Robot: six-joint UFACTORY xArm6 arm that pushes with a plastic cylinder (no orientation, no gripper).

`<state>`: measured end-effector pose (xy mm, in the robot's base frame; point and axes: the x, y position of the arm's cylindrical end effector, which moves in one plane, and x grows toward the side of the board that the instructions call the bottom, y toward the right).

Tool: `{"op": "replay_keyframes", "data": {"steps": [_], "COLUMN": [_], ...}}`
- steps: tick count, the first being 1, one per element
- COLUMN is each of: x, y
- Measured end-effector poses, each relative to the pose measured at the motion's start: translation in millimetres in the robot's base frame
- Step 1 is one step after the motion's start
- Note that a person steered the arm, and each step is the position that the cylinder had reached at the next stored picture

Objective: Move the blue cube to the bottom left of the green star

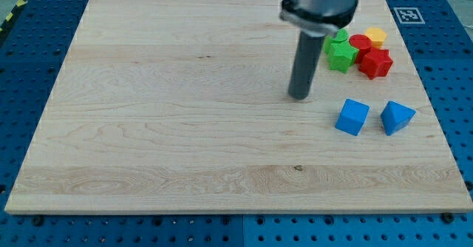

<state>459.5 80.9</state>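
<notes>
The blue cube point(352, 117) lies on the wooden board at the view's right, below the cluster of blocks. The green star point(340, 55) sits in that cluster near the view's top right, above and slightly left of the cube. My tip point(299, 97) rests on the board to the left of the cube and below-left of the green star, touching neither. The rod rises from it to the arm at the view's top.
A blue triangular block point(397, 117) lies just right of the cube. A red round block point(360, 43), a red star-like block point(376, 63), a yellow block point(376, 35) and a second green block point(339, 36) crowd around the green star. The board's right edge point(432, 114) is close.
</notes>
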Motion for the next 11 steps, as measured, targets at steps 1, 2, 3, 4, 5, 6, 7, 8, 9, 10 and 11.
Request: {"op": "replay_keyframes", "data": {"steps": [1,2,3,4,5,6,7,8,9,10,11], "x": [68.7,102.4,102.0,85.2,63.1,49.2,34.3,18.9,6.3,-9.1,-19.9], "y": [13.1,63.1,66.7,76.8,87.7,96.2,100.8,100.8,100.8,100.8,99.9]}}
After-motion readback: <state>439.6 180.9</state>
